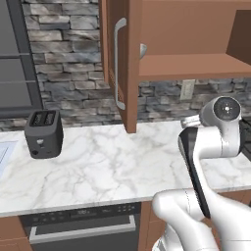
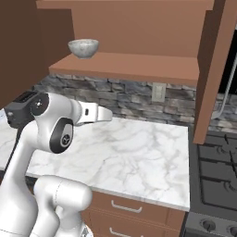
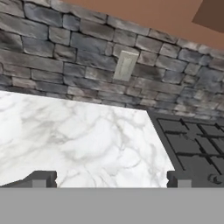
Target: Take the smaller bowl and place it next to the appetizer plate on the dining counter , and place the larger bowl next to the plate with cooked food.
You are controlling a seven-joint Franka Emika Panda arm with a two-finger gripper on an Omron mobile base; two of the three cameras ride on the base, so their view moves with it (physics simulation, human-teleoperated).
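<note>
Our gripper [image 3: 109, 179] hangs low over the marble worktop [image 3: 78, 140] with jaws spread wide and nothing between them. We judge the first reach is just beginning: the smaller bowl [image 2: 84, 47] sits on the open cabinet shelf [image 2: 139, 65], well above the gripper, so next we must raise the hand to it.

Smaller bowl [image 2: 84, 47] on cabinet shelf [image 2: 139, 65] — worktop [image 2: 129, 152] below, stove [image 2: 217, 171] right.

Glossy white arm [image 1: 215, 147], dark joint bands
</note>
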